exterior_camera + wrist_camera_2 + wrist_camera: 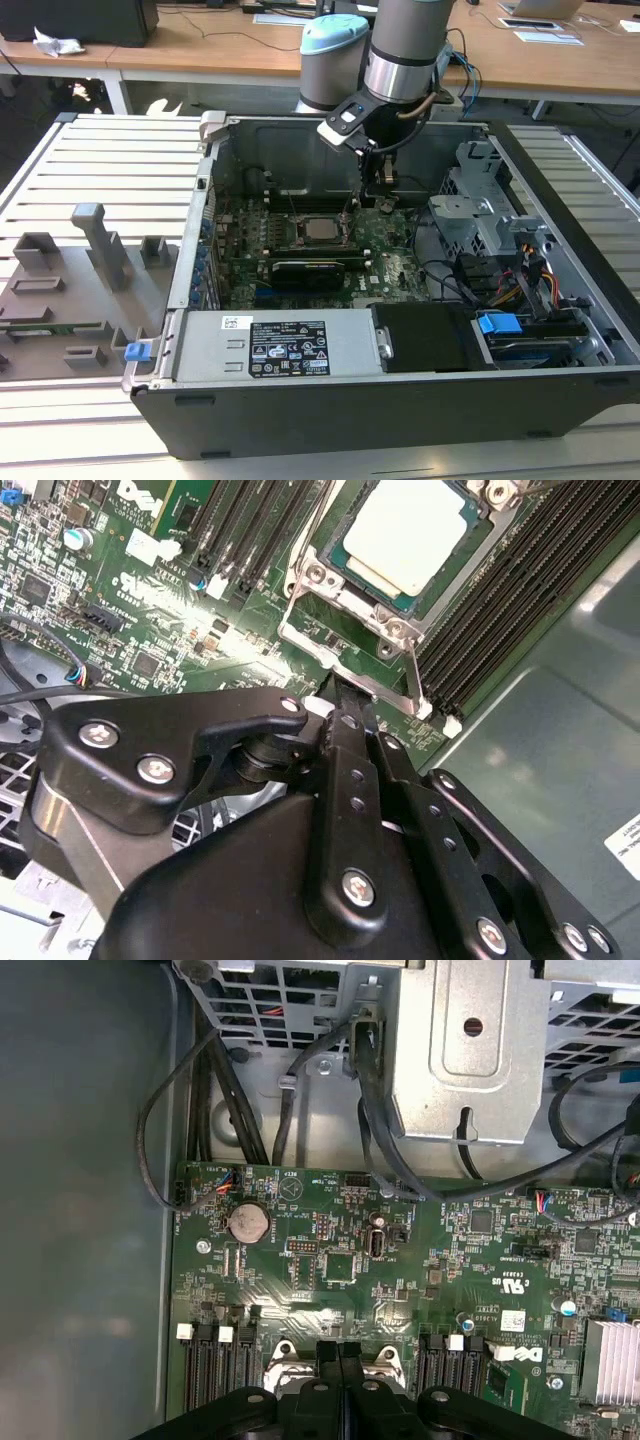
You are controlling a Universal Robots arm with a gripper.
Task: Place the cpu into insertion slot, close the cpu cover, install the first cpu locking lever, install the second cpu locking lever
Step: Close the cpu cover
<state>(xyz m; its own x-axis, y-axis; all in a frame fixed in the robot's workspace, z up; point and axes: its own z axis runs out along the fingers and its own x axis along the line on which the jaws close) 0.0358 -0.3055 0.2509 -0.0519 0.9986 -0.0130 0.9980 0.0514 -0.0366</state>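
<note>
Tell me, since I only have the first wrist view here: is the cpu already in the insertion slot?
Observer: Yes; in the second wrist view the cpu lies flat in it, silver top up.
Operator: Cover down?
Observer: The cpu cover looks lowered, framing the chip.
Operator: Where is the end effector?
Observer: In the exterior view the end effector reaches down to the motherboard, just to the exterior view's right of the cpu.

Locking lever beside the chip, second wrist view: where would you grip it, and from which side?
Probably at the free end of the lever, the thin wire running beside the chip. Come from above, pinching across the wire, because it stands up and the memory slots crowd its other side.
</note>
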